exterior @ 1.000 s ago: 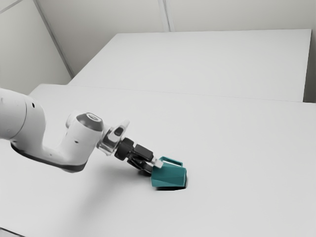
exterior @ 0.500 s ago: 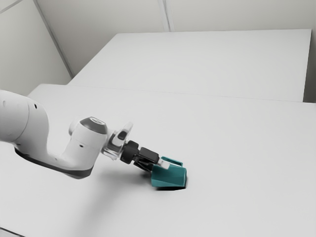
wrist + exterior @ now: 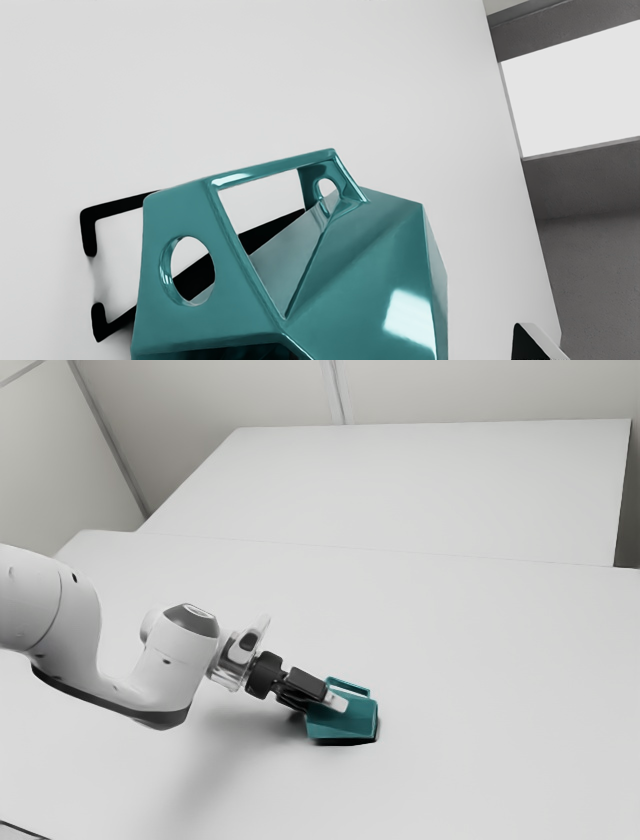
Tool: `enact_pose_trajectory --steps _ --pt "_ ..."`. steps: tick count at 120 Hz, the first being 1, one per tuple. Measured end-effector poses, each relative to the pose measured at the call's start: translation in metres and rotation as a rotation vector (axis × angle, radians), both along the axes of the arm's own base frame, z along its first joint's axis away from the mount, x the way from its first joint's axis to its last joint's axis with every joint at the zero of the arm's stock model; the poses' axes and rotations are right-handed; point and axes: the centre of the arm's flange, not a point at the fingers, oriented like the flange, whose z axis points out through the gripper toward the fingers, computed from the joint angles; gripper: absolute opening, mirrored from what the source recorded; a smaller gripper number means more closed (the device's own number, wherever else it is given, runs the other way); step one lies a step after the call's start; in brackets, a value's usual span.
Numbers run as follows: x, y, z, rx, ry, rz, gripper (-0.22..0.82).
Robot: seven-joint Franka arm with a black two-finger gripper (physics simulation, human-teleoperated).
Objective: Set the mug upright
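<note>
Because the teal, glossy, faceted mug (image 3: 345, 724) lies on its side on the smooth white table (image 3: 480, 640), it counts as not upright. Its angular frame-like handle (image 3: 272, 168) juts away from the body, along the table's far side in the exterior view; that probably helps keep the body from rolling. A dark opening shows at the end nearest me, which I take to be the mouth.

My black two-finger gripper (image 3: 325, 708) comes in low and slanted from the exterior view's left, one pale fingertip lying across the near end of the body. Jaws: spread, nothing pinched. One fingertip (image 3: 530, 345) stands beside the mug with a gap; the other is hidden, so I cannot tell whether it is inside the mouth. Behind, the white jointed arm (image 3: 172, 670) reaches down.

Judgement: step in hand is seating the grasp. Next, close on the mouth end, then lift and rotate base-down. Risk: smooth facets slipping, or the handle catching during rotation.
</note>
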Motion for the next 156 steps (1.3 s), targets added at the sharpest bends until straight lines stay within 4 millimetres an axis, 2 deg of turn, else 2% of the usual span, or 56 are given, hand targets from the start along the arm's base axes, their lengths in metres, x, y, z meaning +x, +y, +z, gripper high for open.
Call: enact_pose_trajectory --steps 40,78,97,120,132,141,156 --pt "0.000 -0.004 0.000 0.000 -0.012 0.003 0.19" --pt "0.001 -0.005 0.001 0.001 -0.018 0.005 -0.05" --pt "0.002 -0.009 0.007 -0.001 -0.032 0.000 -0.11" --pt "0.005 -0.015 0.040 -0.011 -0.104 -0.011 -0.16" --pt "0.007 -0.017 0.074 0.006 -0.182 -0.027 -0.17" --pt "0.010 -0.018 0.107 0.067 -0.255 -0.079 -0.18" --pt "0.021 -0.003 0.145 0.214 -0.331 -0.155 -0.18"
